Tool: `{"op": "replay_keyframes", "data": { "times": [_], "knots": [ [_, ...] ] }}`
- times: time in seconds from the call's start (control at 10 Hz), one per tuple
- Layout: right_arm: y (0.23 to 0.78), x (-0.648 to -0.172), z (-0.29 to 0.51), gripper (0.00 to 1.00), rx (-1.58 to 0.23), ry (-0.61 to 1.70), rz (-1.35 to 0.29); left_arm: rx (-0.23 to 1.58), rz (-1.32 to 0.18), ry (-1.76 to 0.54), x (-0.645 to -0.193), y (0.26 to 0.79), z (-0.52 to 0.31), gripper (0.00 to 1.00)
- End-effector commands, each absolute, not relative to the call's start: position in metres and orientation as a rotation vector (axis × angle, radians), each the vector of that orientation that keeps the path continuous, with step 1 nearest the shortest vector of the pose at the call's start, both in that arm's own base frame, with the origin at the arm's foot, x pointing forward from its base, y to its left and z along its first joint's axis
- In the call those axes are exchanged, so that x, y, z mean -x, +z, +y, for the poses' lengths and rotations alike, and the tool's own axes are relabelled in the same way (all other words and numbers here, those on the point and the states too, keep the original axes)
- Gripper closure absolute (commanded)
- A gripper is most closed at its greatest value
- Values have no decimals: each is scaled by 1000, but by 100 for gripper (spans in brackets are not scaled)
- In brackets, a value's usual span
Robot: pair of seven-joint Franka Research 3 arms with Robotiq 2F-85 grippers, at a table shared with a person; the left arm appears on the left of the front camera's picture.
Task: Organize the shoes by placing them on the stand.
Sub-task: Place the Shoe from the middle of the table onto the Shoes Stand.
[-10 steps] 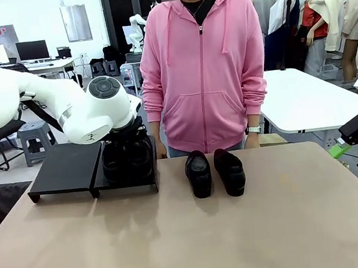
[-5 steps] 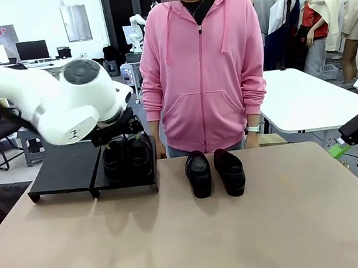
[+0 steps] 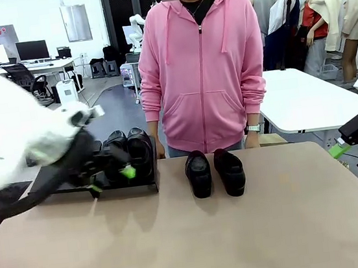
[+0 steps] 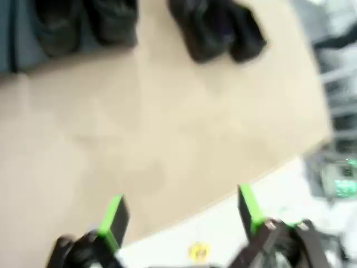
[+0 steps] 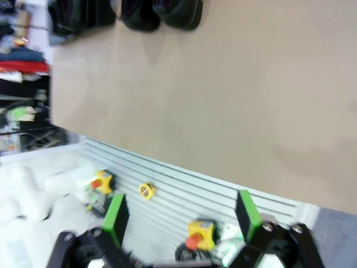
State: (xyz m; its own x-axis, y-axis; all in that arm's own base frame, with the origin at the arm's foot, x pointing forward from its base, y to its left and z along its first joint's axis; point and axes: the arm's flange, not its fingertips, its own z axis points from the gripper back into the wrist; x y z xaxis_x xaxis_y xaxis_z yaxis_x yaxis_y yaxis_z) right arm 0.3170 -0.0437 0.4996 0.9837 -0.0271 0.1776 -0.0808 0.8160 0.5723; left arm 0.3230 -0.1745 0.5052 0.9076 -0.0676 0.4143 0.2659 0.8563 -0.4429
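Two black glossy shoes (image 3: 130, 148) stand side by side on the right panel of the low black stand (image 3: 143, 185). Another pair of shoes (image 3: 214, 172) sits on the tan table in front of the person. My left gripper (image 3: 111, 179) hovers open and motion-blurred just in front of the stand, holding nothing. Its wrist view has open green fingers (image 4: 111, 223), the stand's shoes (image 4: 83, 22) at top left and the table pair (image 4: 215, 28) beside them. My right gripper (image 3: 353, 156) hangs open off the table's right edge. Its own view looks over the table at the loose pair (image 5: 162, 14).
A person in a pink hoodie (image 3: 203, 72) stands at the far edge, hands hanging down by the table edge. The left arm's blurred white bulk (image 3: 17, 147) covers the stand's left panel. The tan tabletop (image 3: 192, 243) spreads toward me.
My left gripper opened and let go of the pair on the stand. The arm then swung up and back toward the near left. The right arm and the table pair stayed still.
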Motion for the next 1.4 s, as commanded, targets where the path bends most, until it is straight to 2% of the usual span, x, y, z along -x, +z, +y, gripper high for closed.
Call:
{"op": "replay_keyframes", "data": {
  "times": [0.0, 0.3, 0.5, 0.6, 0.7, 0.8, 1.3],
  "knots": [
    [503, -319, -43, 0, -638, 31, -185, 546, -335, -221, -314, 525, -78, 0],
    [503, -319, -43, 0, -638, 31, -185, 830, -233, -425, -328, 507, -11, 0],
    [503, -319, -43, 0, -638, 31, -185, 1013, -225, -360, -338, 483, 13, 0],
    [503, -319, -43, 0, -638, 31, -185, 1166, -289, -230, -340, 472, 26, 0],
    [503, -319, -43, 0, -638, 31, -185, 1198, -386, 5, -343, 466, 29, 0],
    [503, -319, -43, 0, -638, 31, -185, 1041, -270, -328, -327, 475, 23, 0],
    [503, -319, -43, 0, -638, 31, -185, 1041, -270, -328, -327, 475, 23, 0]
  ]
}}
